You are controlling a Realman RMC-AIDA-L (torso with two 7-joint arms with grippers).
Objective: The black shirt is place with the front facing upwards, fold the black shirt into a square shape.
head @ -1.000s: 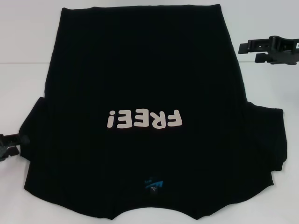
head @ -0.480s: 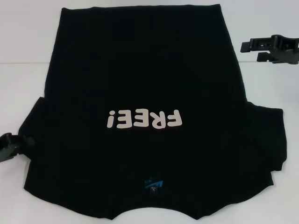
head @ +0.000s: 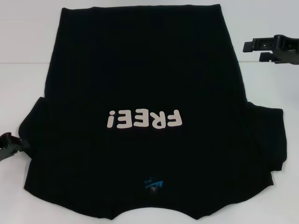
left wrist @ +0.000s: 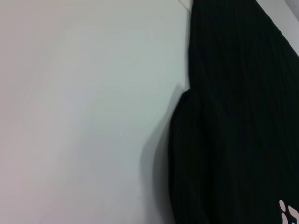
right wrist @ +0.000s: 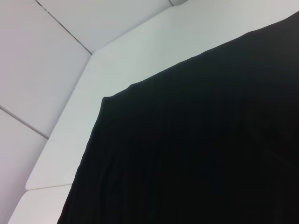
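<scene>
**Inspector:** Left gripper (head: 13,145) sits low at the left edge of the head view, at the tip of the shirt's left-hand sleeve. Only part of it shows, but its fingers are nearly together, closing on the edge of the sleeve.

**Clerk:** And the other one?

**Inspector:** Right gripper (head: 254,51) is at the far right, above the white table (head: 28,84), clear of the garment's side edge. Two dark fingers (head: 257,45) point toward the shirt with a gap between them: parted, holding nothing.

**Clerk:** Position of the garment?

**Inspector:** Black shirt (head: 140,70) lies flat and spread across the middle of the table, front up. White "FREE!" lettering (head: 143,119) reads upside down from the head camera. Collar and the small blue neck label (head: 153,184) are at the near edge; the hem is at the far edge. The right-hand sleeve is spread outward; the left-hand one is partly folded in.

**Clerk:** Wrist cameras?

**Inspector:** Left wrist view shows the sleeve and side edge of the shirt (left wrist: 233,116) against bare table (left wrist: 84,116), with a scrap of the lettering at a corner. Right wrist view shows a corner of the shirt (right wrist: 196,149) on the table (right wrist: 140,42). Neither shows its own fingers.
</scene>
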